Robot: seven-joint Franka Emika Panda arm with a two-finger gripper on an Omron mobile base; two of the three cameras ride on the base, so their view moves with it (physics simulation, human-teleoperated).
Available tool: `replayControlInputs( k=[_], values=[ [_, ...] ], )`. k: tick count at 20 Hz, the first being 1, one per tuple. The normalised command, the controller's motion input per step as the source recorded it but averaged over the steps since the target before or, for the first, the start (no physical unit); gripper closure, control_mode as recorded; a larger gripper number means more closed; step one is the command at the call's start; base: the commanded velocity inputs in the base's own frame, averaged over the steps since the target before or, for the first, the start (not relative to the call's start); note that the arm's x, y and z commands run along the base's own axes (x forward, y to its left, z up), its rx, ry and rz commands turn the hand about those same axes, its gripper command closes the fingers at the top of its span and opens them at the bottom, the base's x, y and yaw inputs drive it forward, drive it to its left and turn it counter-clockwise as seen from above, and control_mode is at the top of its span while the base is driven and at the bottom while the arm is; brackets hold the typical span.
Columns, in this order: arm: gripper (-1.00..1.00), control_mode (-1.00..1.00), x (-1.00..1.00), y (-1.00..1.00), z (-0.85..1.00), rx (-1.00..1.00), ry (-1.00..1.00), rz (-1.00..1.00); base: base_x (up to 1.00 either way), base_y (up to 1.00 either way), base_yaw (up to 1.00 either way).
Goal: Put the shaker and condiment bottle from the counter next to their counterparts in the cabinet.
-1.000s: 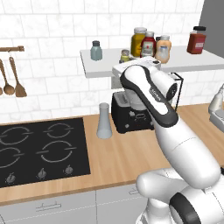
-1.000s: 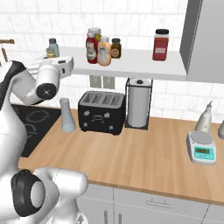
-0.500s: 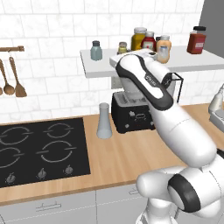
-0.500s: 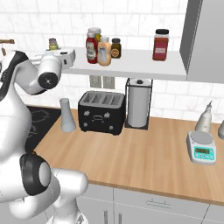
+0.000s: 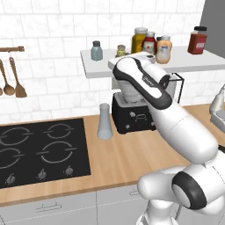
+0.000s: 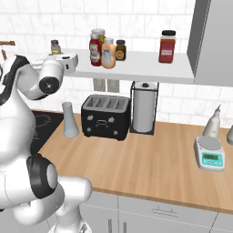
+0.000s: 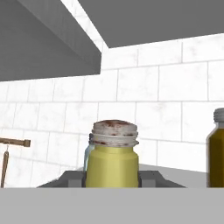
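Shaker raised to the shelf's left end

Long white cabinet [image 5: 145, 67] board, left end, with the pale blue-grey shaker [image 5: 96, 50] near its corner; gripper [image 7: 112, 178] jaws narrowed, clamped on the olive-yellow shaker [image 7: 112, 159] just beside it.

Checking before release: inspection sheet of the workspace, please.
Surface: wooden counter with hob; white shelf above.
Job's things: shaker at shelf height, near the blue-grey shaker; cannot tell if it rests on the shelf. Peach bottle stands on the shelf among the other bottles.
Clutter: toaster, flask, paper towel and scale on the counter; red jar on the shelf.
Gripper: closed on the shaker.
Cables: nothing seen.
Surroundings: tiled wall; utensils hanging on a rail.
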Motion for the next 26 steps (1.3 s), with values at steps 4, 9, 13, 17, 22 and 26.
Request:
replayControlInputs(
  k=[4,9,13,17,22,26],
  values=[
    [1.00,-1.00,0.23,0.03,-0.12,0.00,0.03,0.00,0.00,0.00,0.00],
    [1.00,-1.00,0.34,0.00,0.00,0.00,0.00,0.00,0.00,0.00,0.00],
    [1.00,-1.00,0.26,0.00,-0.01,0.00,0.00,0.00,0.00,0.00,0.00],
    [1.00,-1.00,0.03,0.00,-0.11,0.00,0.00,0.00,0.00,0.00,0.00],
    [1.00,-1.00,0.00,0.01,-0.23,0.00,0.00,0.00,0.00,0.00,0.00],
    [1.00,-1.00,0.01,0.02,-0.31,0.00,0.02,0.00,0.00,0.00,0.00]
  ],
)
